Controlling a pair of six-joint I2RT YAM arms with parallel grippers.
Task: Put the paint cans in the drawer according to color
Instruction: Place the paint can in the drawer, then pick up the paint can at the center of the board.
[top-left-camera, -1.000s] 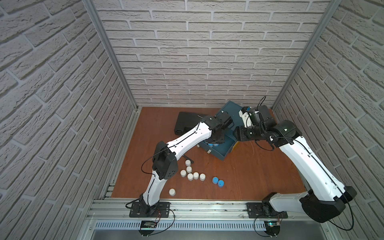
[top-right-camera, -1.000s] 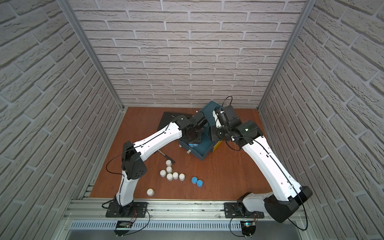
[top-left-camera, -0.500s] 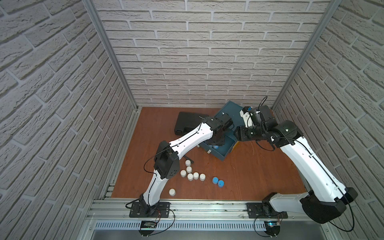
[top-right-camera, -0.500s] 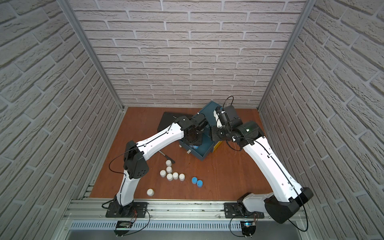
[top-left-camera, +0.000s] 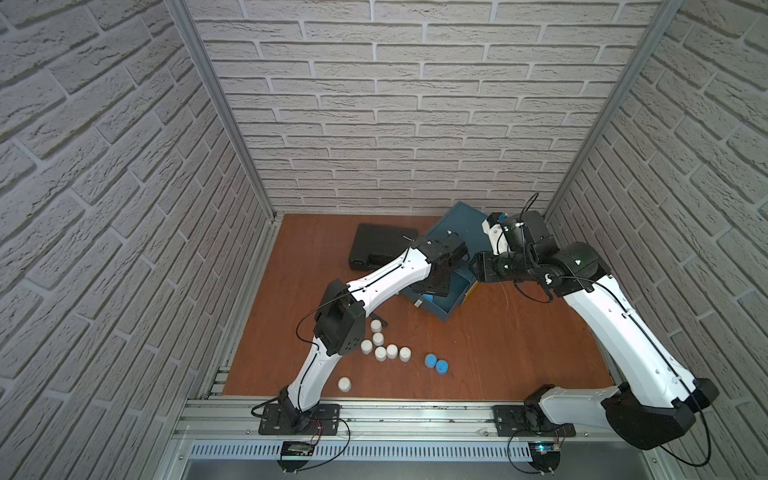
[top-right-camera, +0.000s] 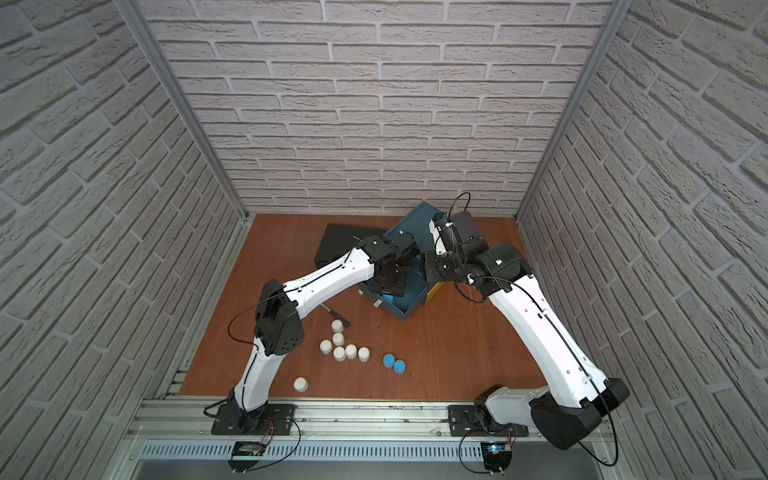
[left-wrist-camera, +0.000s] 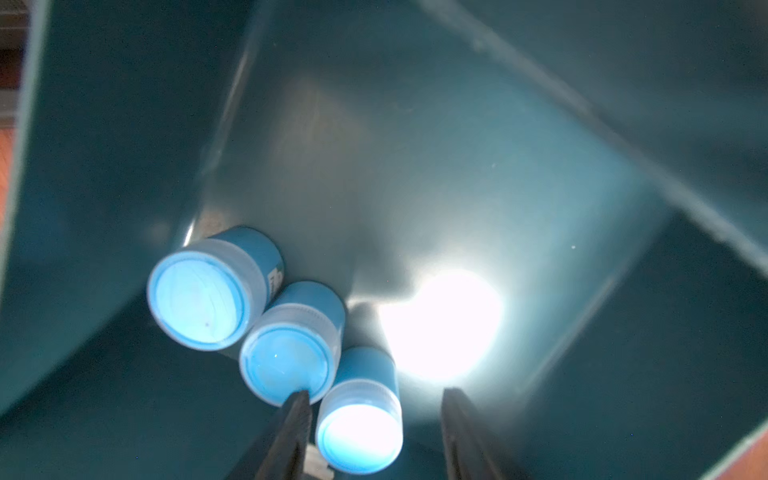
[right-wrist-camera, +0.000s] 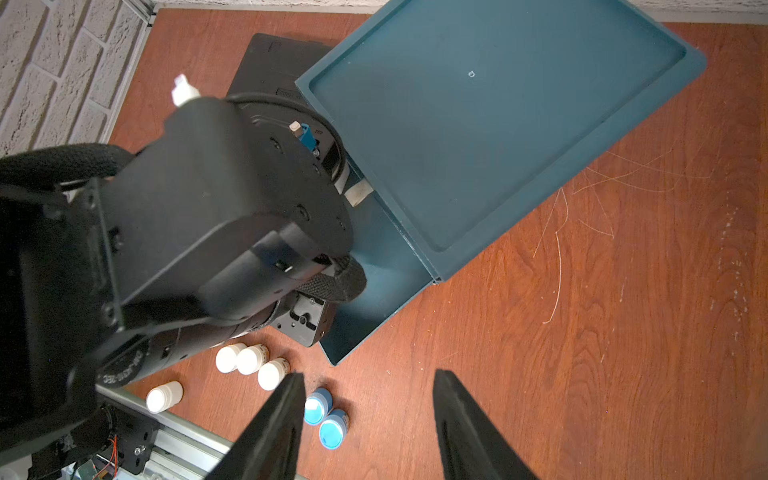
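A: Check the left gripper (left-wrist-camera: 375, 392) — how far apart?

B: Spread, down inside the open teal drawer (left-wrist-camera: 457, 145). Straddling a light blue can (left-wrist-camera: 359, 436), lid facing the wrist camera. One finger (left-wrist-camera: 291, 428) just beside that lid, maybe touching, hard to tell through the blur. The other finger well clear of it. No pinch on anything.

A: Anything else in there?

B: A second blue can (left-wrist-camera: 286, 357) touching the first, and a third blue can (left-wrist-camera: 199, 297) touching the second, tucked against the drawer wall. All three in one slanting row.

A: And the right gripper (right-wrist-camera: 369, 374)?

B: Spread as well, holding nothing, touching nothing. Hanging above the wooden table (right-wrist-camera: 623, 332), just beside the drawer and the wrist of the left arm (right-wrist-camera: 208, 208).

A: Rest of the paint cans?

B: Out on the table toward its front edge, in a top view. Six white cans (top-left-camera: 380, 353) bunched beside the left arm's elbow, with a seventh white can (top-left-camera: 344, 384) alone nearer the front rail. Two loose blue cans (top-left-camera: 431, 360) touching each other, near the bunch — apart from it.

A: Behind the drawer?

B: The teal cabinet (right-wrist-camera: 498, 124), with a black case (top-left-camera: 378, 245) lying beside it.
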